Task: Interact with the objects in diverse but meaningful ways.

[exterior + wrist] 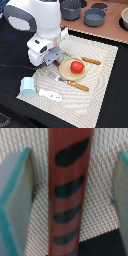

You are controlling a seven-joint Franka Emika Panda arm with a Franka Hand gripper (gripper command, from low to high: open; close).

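Note:
In the wrist view a reddish-brown sausage (69, 163) with dark stripes lies on the woven mat, straight between my fingers. My gripper (67, 198) is open, with a teal-edged pad (15, 203) on each side and a gap to the sausage on both. In the exterior view the gripper (50, 57) is low over the mat beside the tan plate (64, 75), and the arm hides part of the sausage. A round red tomato (76, 66) sits on the plate. A light blue cup (27, 87) and a white elongated piece (50, 94) lie near the mat's front corner.
Orange-handled cutlery lies beside the plate, one piece (91, 61) behind it and one piece (78, 86) in front. Two grey pots (71, 9) (95, 18) stand at the back. The beige mat (102, 85) lies on a dark table.

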